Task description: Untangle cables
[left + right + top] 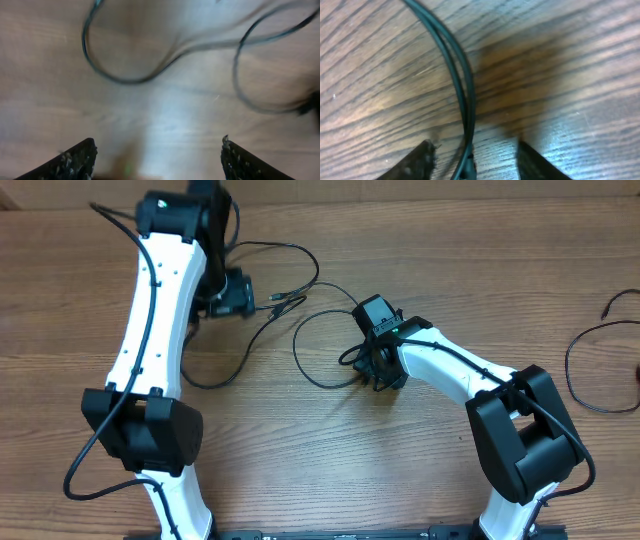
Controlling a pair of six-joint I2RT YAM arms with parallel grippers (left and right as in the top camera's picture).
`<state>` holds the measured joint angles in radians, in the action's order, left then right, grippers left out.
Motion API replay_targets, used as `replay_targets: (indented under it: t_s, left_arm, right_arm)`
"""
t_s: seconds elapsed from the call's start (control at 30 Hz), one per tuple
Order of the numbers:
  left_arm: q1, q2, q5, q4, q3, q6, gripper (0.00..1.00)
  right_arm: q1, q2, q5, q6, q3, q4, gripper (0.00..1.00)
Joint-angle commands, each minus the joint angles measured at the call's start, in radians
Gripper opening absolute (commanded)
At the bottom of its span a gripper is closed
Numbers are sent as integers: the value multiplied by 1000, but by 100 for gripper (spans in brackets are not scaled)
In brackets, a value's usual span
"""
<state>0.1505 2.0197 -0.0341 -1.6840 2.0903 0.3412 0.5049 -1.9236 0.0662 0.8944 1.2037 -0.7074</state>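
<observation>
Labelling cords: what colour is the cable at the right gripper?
Black; the cable shows best in the right wrist view.

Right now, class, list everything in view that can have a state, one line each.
left tool: open, empty, over bare wood.
right tool: open, straddling a doubled strand without clamping it.
centre cables: slack, in loose loops flat on the table.
far-right cable: slack loop, lying apart, untouched.
</observation>
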Motion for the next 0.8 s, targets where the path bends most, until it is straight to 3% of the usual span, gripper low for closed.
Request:
replay_targets:
  t_s: [0.0,0.17,0.33,0.57,0.77]
  left_arm:
    - [6,-80,-2,-6,-99,4,80]
    - [6,-136,-28,-6,-180,7,81]
    - [6,-180,-36,-6,-191,7,81]
    - [6,-232,-36,-6,-191,6,83]
    - [6,-248,-36,-6,-191,6,83]
  right_arm:
    - [8,-16,0,4,-6,4,43]
    - [30,-18,0,4,-6,3,38]
    - [56,-18,12,53,-6,-9,20]
    - [62,-18,19,53,-6,-12,8]
    - [61,-18,19,52,-6,-12,4]
